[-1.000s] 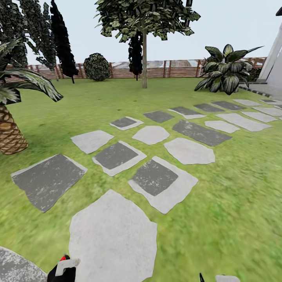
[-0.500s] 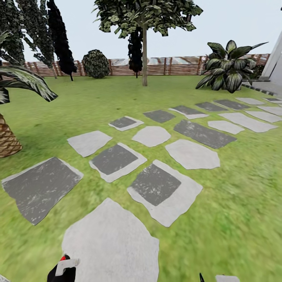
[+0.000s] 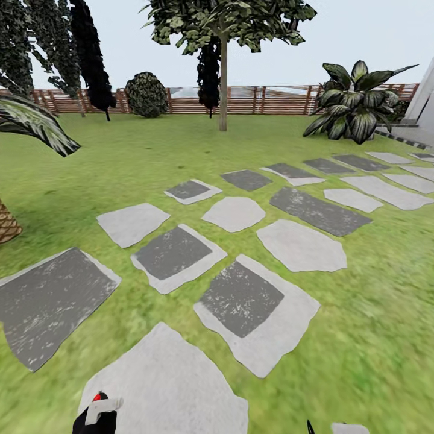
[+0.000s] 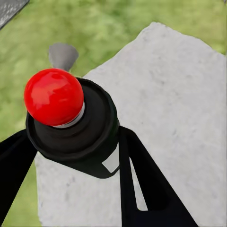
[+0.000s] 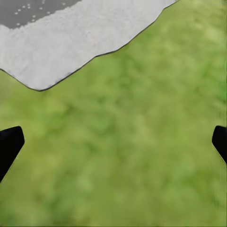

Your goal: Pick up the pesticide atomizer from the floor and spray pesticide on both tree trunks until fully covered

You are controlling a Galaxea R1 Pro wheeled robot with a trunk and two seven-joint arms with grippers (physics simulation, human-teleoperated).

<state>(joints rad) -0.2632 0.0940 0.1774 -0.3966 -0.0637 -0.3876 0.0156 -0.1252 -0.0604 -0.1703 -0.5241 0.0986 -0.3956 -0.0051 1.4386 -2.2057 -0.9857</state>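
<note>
My left gripper sits at the bottom edge of the head view, shut on the pesticide atomizer. In the left wrist view the atomizer is a black cylinder topped by a red knob, clamped between the black fingers above a pale stone slab. My right gripper is open over bare grass, its fingertips wide apart with nothing between them. One tree stands far ahead at the lawn's back, with a straight pale tree trunk under a leafy crown. The grass floor stretches up to it.
Grey stepping stones run ahead and off to the right. A scaly palm trunk stands at the left edge. A broad-leaved plant grows at the back right. A round bush and dark narrow trees line the slat fence.
The whole head view has shifted: stones slide nearer, the palm drifts off to the left, so the camera has moved forward. Both grippers keep their places in the picture.
</note>
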